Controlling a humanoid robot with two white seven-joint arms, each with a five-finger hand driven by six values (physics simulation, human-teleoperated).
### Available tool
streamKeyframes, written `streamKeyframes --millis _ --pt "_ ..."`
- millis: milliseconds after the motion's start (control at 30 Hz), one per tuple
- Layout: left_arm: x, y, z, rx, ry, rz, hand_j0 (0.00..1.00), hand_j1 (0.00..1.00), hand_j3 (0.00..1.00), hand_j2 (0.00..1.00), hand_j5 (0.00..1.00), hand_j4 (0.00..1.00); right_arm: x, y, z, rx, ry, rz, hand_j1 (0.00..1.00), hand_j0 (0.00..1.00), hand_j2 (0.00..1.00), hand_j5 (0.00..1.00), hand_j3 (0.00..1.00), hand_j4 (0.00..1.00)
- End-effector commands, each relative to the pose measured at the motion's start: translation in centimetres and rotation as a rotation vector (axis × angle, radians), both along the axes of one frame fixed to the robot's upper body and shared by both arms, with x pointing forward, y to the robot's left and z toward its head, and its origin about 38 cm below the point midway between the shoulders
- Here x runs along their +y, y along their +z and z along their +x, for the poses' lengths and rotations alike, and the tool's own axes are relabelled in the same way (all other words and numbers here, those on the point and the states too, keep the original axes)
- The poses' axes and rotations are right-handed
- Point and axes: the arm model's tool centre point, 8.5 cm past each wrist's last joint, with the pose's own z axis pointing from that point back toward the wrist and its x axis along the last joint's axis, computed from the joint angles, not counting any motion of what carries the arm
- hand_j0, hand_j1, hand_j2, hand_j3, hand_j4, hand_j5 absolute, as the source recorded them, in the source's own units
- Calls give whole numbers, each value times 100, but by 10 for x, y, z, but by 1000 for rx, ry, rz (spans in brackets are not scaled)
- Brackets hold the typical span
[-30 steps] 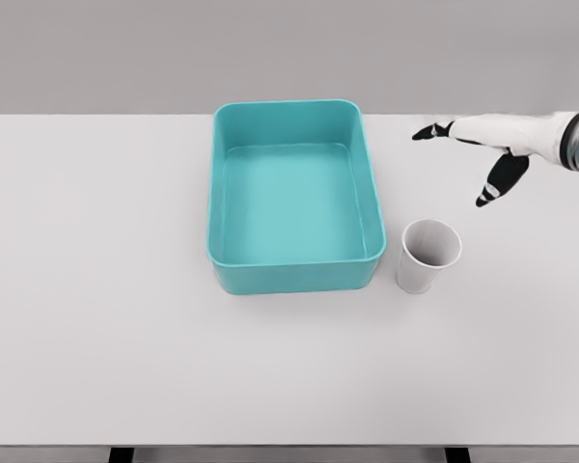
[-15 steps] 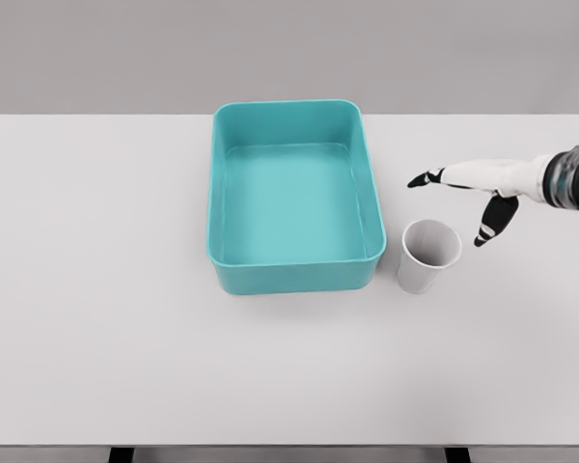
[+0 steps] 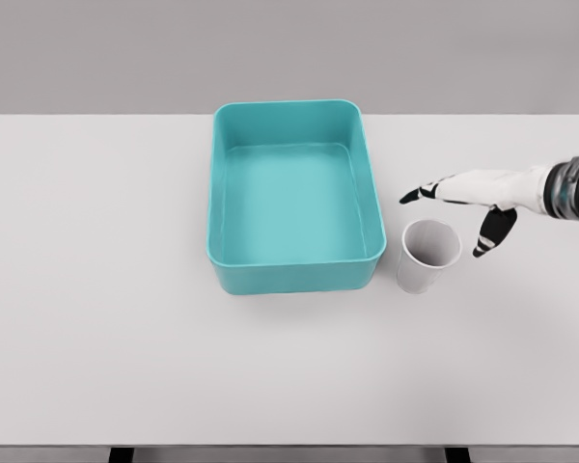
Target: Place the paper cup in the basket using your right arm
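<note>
A white paper cup (image 3: 427,256) stands upright on the table, just right of the teal basket (image 3: 220,212). My right hand (image 3: 452,214) comes in from the right edge and hovers just behind and to the right of the cup. Its fingers are spread, the thumb (image 3: 492,233) hanging down beside the cup's rim, and it holds nothing. The thumb does not touch the cup. The basket is rectangular and has nothing in it. My left arm does not show.
The white table (image 3: 125,338) spreads wide to the left and in front of the basket. Its front edge runs along the bottom of the picture.
My right hand has come down and slightly toward me, from the right of the basket's far right corner to right beside the cup's rim. The cup and basket have not moved.
</note>
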Motion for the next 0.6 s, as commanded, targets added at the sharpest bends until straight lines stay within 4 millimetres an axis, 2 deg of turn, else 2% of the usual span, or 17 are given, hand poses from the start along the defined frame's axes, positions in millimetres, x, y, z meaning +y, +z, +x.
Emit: streamKeyframes --millis 0,333,567 --pt "0 0 0 0 0 0 100 100 100 100 100 100 0 -2 -2 4 24 -2 100 100 100 100 100 100" --pt "0 0 0 0 0 0 100 100 100 100 100 100 3 -6 -7 7 73 5 100 100 100 100 100 100" --pt "0 0 0 0 0 0 100 100 100 100 100 100 -4 -9 -9 15 59 -4 99 99 99 99 99 99"
